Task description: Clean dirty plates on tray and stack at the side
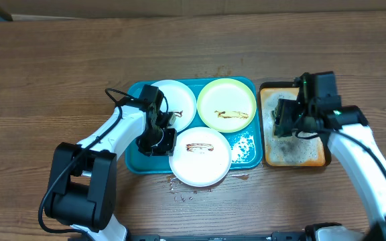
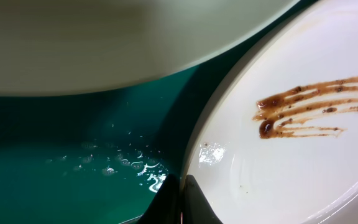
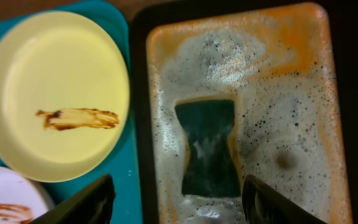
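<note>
— Where do I stand on the job?

— At the start, I'd judge. All three plates lie in the teal tray, and none is stacked at the side. Your right gripper hangs over the orange tray with its fingers spread wide. The sponge sits in the foam right beneath it, between the two fingers.

— And my left?

— Your left gripper is low in the teal tray, tips right at the rim of the smeared white plate. The tips look close together, but I cannot tell whether they pinch the rim or only touch it. The other white plate lies close beside that gripper. The yellow-green plate, streaked with sauce, sits off to your right gripper's left.

— Next move?

— Probably drop the right straight down and close across the sponge's narrow waist. Make sure the left truly holds the plate before you scrub.
</note>
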Controlling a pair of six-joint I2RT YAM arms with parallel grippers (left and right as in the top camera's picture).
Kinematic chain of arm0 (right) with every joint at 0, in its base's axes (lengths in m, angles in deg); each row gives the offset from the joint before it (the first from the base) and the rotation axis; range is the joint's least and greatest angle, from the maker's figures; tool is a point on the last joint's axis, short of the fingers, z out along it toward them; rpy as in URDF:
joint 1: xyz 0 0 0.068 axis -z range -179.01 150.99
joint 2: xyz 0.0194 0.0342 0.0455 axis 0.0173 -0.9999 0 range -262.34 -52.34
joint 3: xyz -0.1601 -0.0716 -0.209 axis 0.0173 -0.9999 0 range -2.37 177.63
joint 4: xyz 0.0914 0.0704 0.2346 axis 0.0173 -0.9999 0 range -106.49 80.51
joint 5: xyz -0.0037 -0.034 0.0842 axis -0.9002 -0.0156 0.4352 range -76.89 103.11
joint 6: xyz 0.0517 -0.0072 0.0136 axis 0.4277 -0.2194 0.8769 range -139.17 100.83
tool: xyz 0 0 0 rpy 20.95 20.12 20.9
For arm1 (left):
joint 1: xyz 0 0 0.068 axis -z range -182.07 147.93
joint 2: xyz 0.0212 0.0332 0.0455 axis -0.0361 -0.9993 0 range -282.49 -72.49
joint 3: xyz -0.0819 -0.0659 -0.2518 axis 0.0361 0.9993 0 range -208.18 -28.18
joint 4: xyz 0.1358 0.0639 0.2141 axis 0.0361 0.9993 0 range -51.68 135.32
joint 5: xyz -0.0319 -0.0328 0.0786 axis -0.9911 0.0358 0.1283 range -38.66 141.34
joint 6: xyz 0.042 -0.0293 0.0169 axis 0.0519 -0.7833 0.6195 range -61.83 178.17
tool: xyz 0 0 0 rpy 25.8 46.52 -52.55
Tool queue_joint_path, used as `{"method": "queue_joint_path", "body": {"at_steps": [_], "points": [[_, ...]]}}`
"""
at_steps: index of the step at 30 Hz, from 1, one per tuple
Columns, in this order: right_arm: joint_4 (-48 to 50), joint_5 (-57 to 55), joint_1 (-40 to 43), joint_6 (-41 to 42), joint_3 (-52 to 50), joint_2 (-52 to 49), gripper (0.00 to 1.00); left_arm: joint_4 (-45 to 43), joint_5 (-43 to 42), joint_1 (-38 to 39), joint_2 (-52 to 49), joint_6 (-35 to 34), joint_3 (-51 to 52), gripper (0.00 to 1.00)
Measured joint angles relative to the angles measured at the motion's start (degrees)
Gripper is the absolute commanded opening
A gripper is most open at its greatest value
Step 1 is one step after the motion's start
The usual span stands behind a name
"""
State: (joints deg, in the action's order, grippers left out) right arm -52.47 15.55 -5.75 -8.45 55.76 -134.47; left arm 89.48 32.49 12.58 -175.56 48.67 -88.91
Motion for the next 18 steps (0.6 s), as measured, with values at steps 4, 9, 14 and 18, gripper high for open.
{"method": "queue_joint_path", "body": {"at_steps": [4,9,14,18], "points": [[1.4,-1.0,0.0,-0.1,0.0,-7.1,0.52,0.0,0.0,0.0,0.0,0.0,0.0,0.04],[3.0,-1.5,0.0,-0.2,0.0,-13.1,0.51,-0.2,0.0,0.0,0.0,0.0,0.0,0.04],[3.8,-2.3,0.0,-0.3,0.0,-16.7,0.42,-0.2,0.0,0.0,0.0,0.0,0.0,0.04],[3.9,-2.7,0.0,-0.1,0.0,-18.7,0.17,-0.2,0.0,0.0,0.0,0.0,0.0,0.05]]}}
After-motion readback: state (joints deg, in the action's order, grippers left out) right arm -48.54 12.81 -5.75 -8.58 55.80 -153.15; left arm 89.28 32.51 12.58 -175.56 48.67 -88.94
